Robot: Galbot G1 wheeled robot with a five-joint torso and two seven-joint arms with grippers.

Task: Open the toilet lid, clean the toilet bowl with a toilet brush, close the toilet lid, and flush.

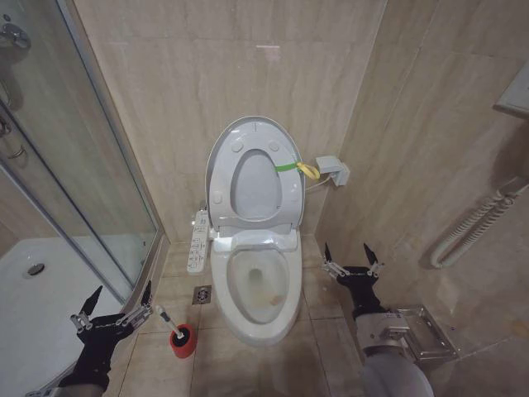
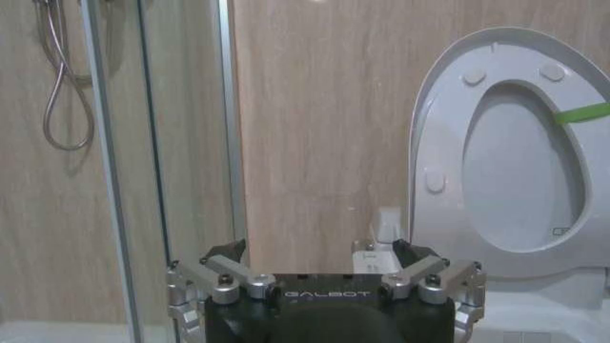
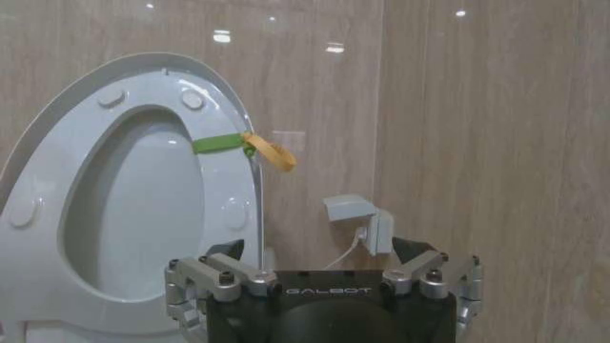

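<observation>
White plastic stands upright against the tiled wall: the toilet lid [image 1: 252, 178] is already raised, together with the ring seat, so the toilet bowl [image 1: 254, 289] lies open below it with yellowish stains showing inside. A green band [image 1: 285, 165] with a yellow loop hangs at the lid's edge, which I judge is there to give my fingers something to pull. The toilet brush [image 1: 170, 323] stands on the floor in its red cup [image 1: 183, 341], just to the left of the bowl, its thin handle leaning toward my left side where I can reach it.

My left gripper [image 1: 111, 308] hovers low near the shower door [image 1: 74, 157], close to the brush handle but not touching it, fingers spread wide and holding nothing. My right gripper [image 1: 351, 257] hangs on the other side of the bowl, also spread wide and empty, well apart from the lid's band. With the lid up, I judge the brush is the next thing to take, and the left side is placed for it.
</observation>
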